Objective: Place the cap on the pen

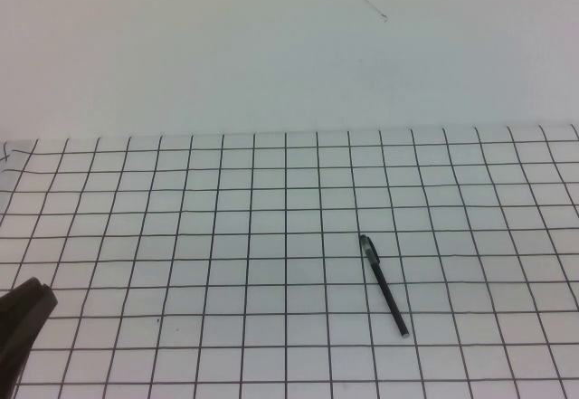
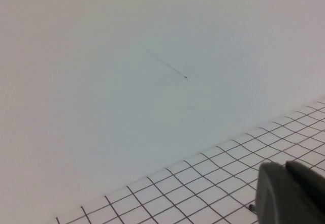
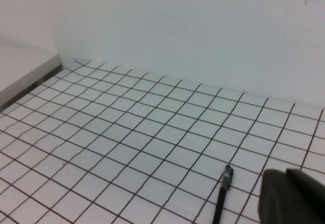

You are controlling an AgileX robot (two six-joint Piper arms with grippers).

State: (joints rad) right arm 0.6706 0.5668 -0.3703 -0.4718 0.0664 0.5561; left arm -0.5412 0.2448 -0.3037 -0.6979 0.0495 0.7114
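White gridded worktop (image 1: 226, 236) fills the scene, bare of any readable writing or brand. At its lower left edge rests the left gripper (image 1: 23, 313), jaws pressed together; the right gripper (image 3: 294, 198) is held back from the pen, out of the high view, jaws likewise shut. Slim black pen (image 1: 384, 284) lies flat, right of centre. Nothing is grasped yet; no separate cap shows, so finding it comes first.
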